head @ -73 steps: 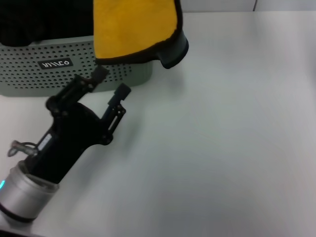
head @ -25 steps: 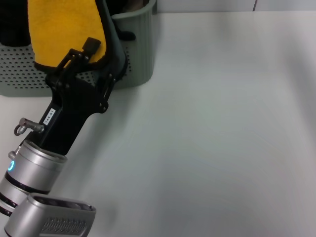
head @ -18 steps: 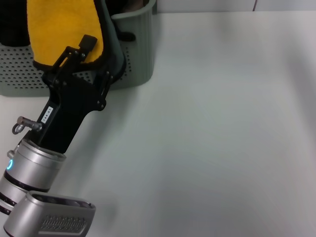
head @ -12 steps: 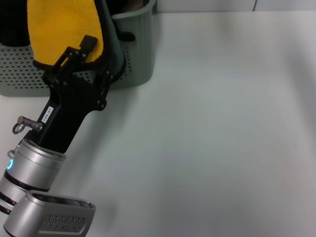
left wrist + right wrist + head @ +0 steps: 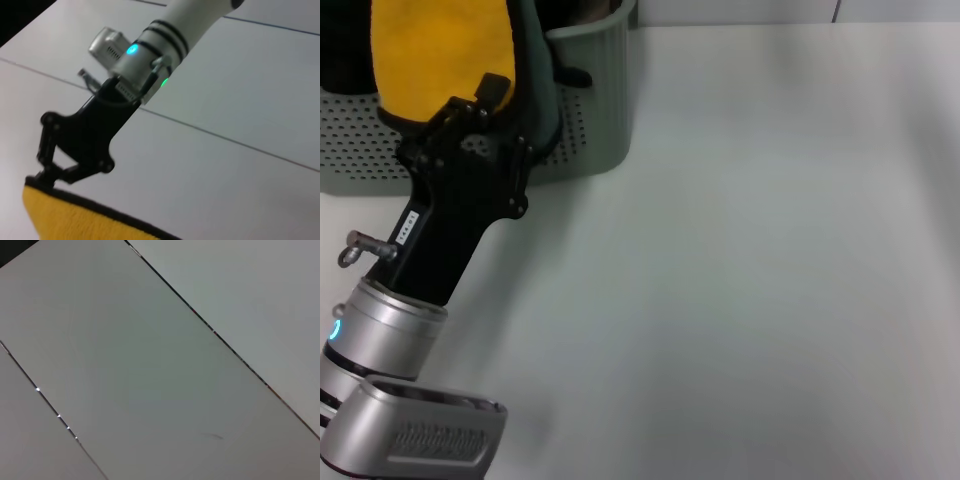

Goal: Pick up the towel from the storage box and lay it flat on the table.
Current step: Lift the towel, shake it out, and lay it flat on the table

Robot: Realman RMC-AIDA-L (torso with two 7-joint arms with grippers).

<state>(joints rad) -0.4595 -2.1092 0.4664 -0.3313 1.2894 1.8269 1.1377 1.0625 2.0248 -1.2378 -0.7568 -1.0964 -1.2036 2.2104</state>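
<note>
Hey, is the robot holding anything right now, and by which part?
The right gripper pinches the towel at its black-stitched upper corner, in front of the storage box. The left gripper is still part open at the towel.

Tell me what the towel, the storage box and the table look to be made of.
Towel: soft fuzzy cloth, likely microfibre, with a matte yellow-orange nap and black stitched edging.
Storage box: moulded grey-green plastic, judging by its smooth rounded corner and regular rows of round holes.
Table: hard, smooth white surface with a faint sheen; probably laminate, though the look leaves it open.
</note>
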